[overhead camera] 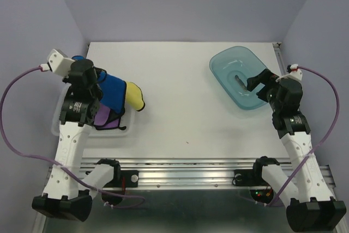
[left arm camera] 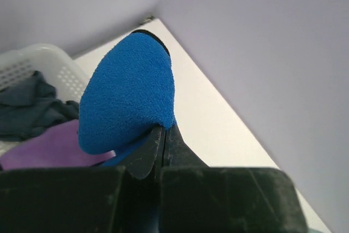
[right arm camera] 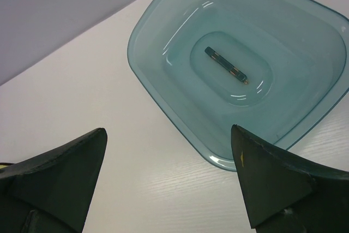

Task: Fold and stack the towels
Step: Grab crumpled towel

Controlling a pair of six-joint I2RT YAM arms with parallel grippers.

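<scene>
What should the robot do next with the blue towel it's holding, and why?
Probably let go of the blue towel so it lands in the basket. The left gripper is shut on it above the basket, where the purple towel lies.
</scene>
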